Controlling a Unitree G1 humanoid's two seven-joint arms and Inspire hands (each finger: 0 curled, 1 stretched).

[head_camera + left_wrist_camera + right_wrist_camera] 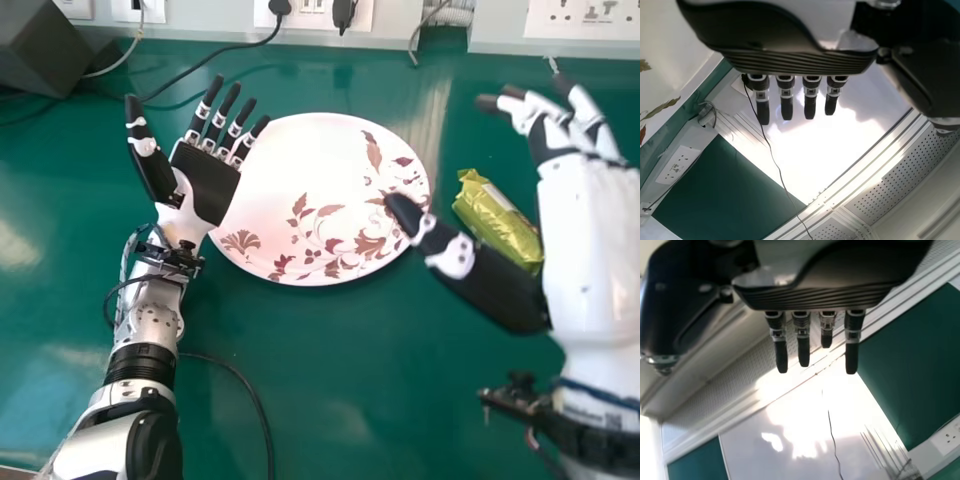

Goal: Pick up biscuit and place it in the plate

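Fingers are held apart on the right hand, the biscuit packet is ungrasped, and a lowered, closing pickup grip is needed now!

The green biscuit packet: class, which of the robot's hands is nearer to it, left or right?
The right hand, raised close beside the biscuit packet, at the robot's right. The left hand is farther, at the left edge of the plate.

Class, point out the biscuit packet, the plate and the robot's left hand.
Biscuit packet (492, 222), head view: middle of its wrapper.
Plate (310, 155), head view: bare, unpatterned part.
Left hand (205, 182), head view: black palm.
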